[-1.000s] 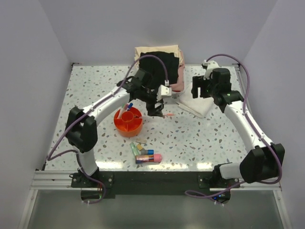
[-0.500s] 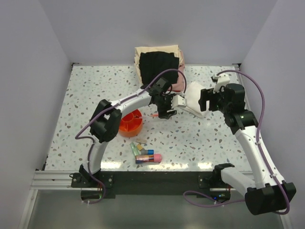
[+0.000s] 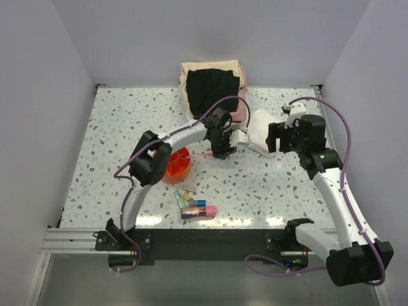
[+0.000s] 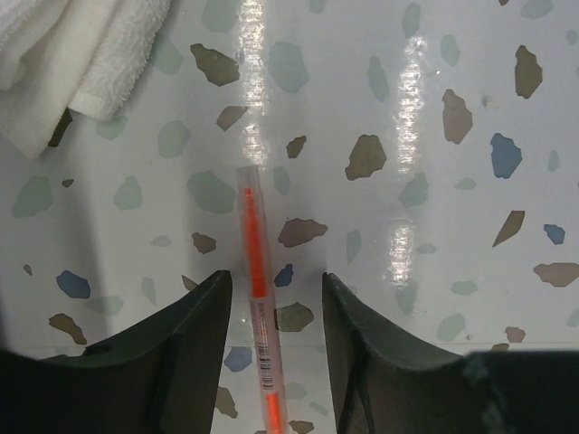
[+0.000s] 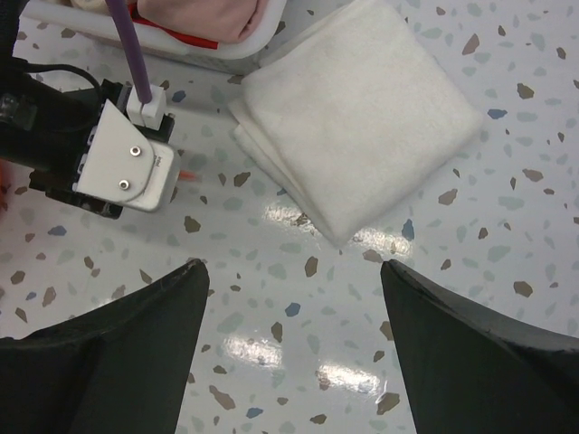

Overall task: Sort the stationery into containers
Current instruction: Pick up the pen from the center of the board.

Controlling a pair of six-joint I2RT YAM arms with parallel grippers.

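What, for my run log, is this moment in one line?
left gripper open astride orange pen | right gripper open near folded white cloth

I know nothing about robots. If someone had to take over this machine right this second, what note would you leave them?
Left gripper: open and low over the table, with a finger on either side of an orange pen. It has not closed on it yet.
Right gripper: open and empty, hovering beside the cloth.
Tray: left of the pen and partly hidden by the left arm, so its contents are unclear.
Pile: loose stationery lying near the front edge, unsorted.
Left to do: grip this pen, put it in the tray, then clear the pile.
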